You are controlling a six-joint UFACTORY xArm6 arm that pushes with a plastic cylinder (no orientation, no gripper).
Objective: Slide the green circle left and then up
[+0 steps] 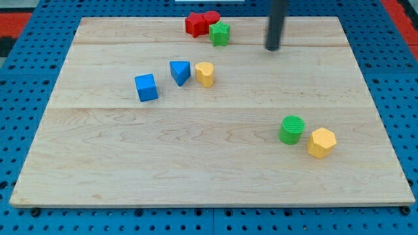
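The green circle (292, 129) lies on the wooden board (196, 163) at the view's lower right, close to a yellow hexagon (321, 142) on its right. My tip (272, 48) is near the view's top, right of centre, well above the green circle and apart from every block. The rod rises out of the view's top edge.
A red star (194, 25), a red circle (211, 18) and a green star (220, 33) cluster at the top centre, left of my tip. A blue cube (146, 87), a blue triangle (180, 72) and a yellow block (205, 74) sit left of centre.
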